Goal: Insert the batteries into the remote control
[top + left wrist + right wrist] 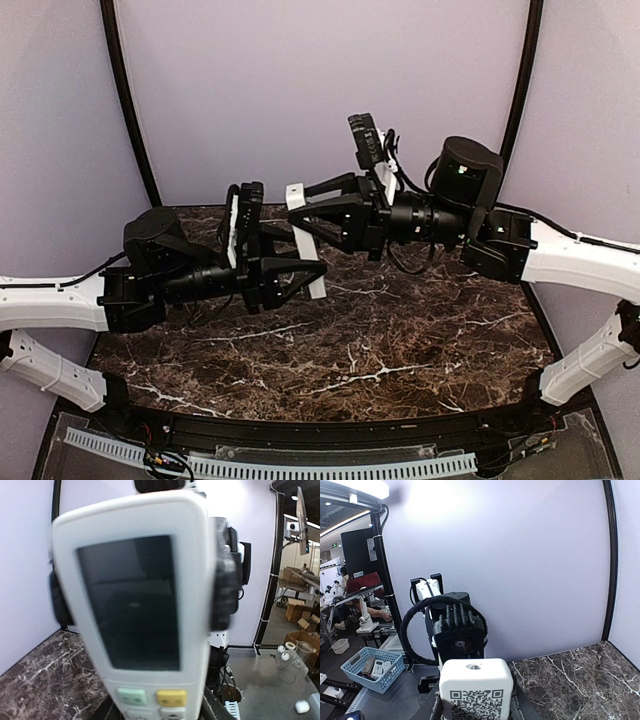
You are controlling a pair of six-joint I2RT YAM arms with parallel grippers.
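The white remote control [317, 285] hangs nearly upright in mid-air above the table, between the two arms. My right gripper [300, 222] is shut on its upper end. In the right wrist view its back with a dark square code sticker [476, 700] sits between those jaws. The remote's display and its green and yellow buttons [135, 605] fill the left wrist view. My left gripper [322, 268] has its fingers close by both edges of the lower part, and blur hides whether they press on it. The batteries are out of view.
A dark marble table [350, 360] lies below the arms, with lilac backdrop walls and black poles around it. Off the table stand a blue basket [372, 667] with small remotes and cardboard boxes [295, 610]. A white cable tray [300, 465] runs along the near edge.
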